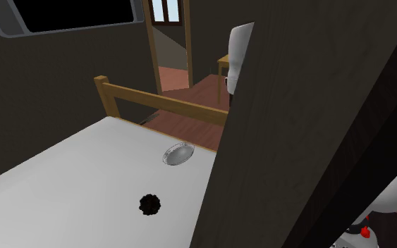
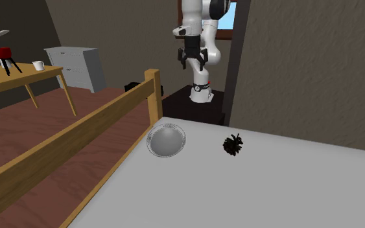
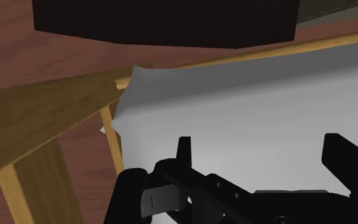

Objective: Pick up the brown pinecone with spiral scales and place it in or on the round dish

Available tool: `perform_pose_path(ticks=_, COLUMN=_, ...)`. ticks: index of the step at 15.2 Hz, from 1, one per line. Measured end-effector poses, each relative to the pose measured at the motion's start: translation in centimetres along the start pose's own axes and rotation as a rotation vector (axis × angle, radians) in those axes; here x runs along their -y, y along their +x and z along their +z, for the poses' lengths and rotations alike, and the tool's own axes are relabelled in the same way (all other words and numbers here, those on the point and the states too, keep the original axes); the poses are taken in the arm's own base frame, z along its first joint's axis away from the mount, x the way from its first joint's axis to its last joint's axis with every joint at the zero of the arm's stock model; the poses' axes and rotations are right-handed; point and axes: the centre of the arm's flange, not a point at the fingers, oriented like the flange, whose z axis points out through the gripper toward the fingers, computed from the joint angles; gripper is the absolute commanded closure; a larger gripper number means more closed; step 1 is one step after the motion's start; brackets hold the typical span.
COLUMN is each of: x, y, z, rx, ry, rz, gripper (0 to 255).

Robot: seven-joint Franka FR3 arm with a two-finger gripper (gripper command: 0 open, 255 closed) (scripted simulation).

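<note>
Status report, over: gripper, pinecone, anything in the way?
Gripper open, empty, well short of pinecone. Pinecone on white bed, beside dish, not touching. Wooden rail runs past dish; nothing between them.

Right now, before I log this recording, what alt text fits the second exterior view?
A dark spiky pinecone lies on a white wooden-framed surface beside an empty round grey dish, not touching it. Beyond, the black gripper of the white arm hangs open, well away.

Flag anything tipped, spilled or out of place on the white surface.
Nothing stands out. The dark pinecone sits on the white surface, apart from the round dish, which rests flat and empty. The gripper is open, holding nothing.
</note>
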Motion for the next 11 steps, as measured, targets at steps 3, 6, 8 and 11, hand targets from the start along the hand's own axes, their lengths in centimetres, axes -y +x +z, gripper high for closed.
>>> perform_pose_path(ticks=3, x=2.6, y=2.5, z=2.0, rx=-0.018, ry=-0.002, rz=-0.011, gripper=0)
perform_pose_path(ticks=6, x=5.5, y=4.2, z=3.7, rx=-0.035, ry=-0.004, rz=-0.021, gripper=0)
perform_pose_path(ticks=8, x=7.7, y=5.6, z=4.9, rx=-0.047, ry=-0.005, rz=-0.029, gripper=0)
perform_pose_path(ticks=11, x=10.3, y=7.5, z=6.5, rx=-0.065, ry=-0.007, rz=-0.039, gripper=0)
